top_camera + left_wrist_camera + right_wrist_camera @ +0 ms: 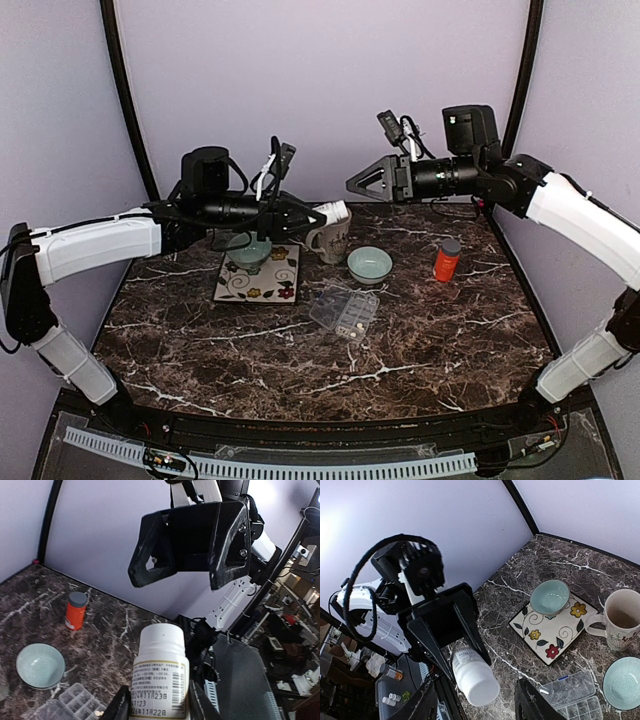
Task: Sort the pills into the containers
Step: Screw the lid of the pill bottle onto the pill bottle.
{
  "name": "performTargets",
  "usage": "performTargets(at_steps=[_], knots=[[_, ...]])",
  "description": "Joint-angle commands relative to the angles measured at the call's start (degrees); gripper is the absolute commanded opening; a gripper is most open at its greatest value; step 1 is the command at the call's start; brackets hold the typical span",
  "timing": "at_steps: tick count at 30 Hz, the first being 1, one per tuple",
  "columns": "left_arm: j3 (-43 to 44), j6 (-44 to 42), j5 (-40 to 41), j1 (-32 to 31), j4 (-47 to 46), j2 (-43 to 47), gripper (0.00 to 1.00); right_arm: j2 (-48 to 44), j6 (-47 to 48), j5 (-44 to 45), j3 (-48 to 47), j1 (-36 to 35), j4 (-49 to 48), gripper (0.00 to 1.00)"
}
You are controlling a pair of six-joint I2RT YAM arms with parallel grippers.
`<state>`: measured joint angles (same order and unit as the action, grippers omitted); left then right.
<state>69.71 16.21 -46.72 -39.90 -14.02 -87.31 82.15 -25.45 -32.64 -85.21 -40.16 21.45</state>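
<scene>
Left gripper (pixel 318 213) is clamped on the white pill bottle (pixel 161 675) mid-body and holds it level, well above the table, with its cap (pixel 479 690) aimed at the right gripper (pixel 355 183). The right gripper's jaws are spread and empty, in line with the cap but apart from it. No loose pills are visible. A few pale specks in the pill box (pixel 343 310) might be some, too small to tell, and the rest are presumably inside the bottle. The box lies flat on the marble with its lid open, between the green bowl (pixel 369 264) and the table's near edge. The bottle looks like light, rigid, smooth plastic, so it will spin under cap torque unless the left grip on the label holds. Take the cap squarely across its rim. Tablets are tiny and will roll, so pour low over one compartment.
</scene>
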Motion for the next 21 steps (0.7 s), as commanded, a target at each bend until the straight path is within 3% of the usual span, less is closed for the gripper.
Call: performTargets(at_steps=[1,13,21], knots=[[2.5,6.7,-14.1,0.2,-0.7,-2.4,0.00,-1.5,2.9,-2.0,1.9,0.1,-4.4,0.51],[3.1,16.2,-20.0,2.1,-10.0,-5.2,0.00,-1.3,6.7,-1.7,2.1,-2.2,0.0,0.49],[4.4,17.5,-21.5,2.5,-10.5,-6.8,0.00,-1.3,8.0,-0.8,2.6,-4.4,1.1,0.48]])
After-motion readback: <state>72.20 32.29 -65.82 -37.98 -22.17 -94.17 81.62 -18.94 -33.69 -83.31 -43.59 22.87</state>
